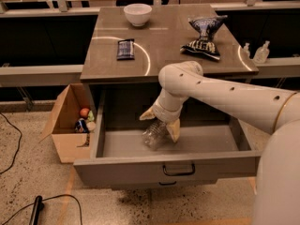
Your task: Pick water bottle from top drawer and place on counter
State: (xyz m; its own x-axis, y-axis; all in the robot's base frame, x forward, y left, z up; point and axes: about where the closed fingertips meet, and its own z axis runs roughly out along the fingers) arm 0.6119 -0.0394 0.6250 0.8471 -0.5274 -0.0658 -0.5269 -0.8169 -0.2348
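Note:
The top drawer [168,167] is pulled open below the counter [164,46]. My gripper [158,128] reaches down into the drawer, near its middle. Its pale fingers [174,130] are starting to close, still wide open, on either side of the clear crinkled water bottle [153,136]. The bottle lies on the drawer floor. Its cap end is hidden by the gripper. My white arm crosses in from the right, over the drawer's right half.
On the counter are a white bowl [138,13], a dark snack bar [125,48] and a chip bag [203,36]. An open cardboard box [70,121] with small items stands left of the drawer. Two small pump bottles [261,53] stand on the ledge at right. A cable [37,209] lies on the floor.

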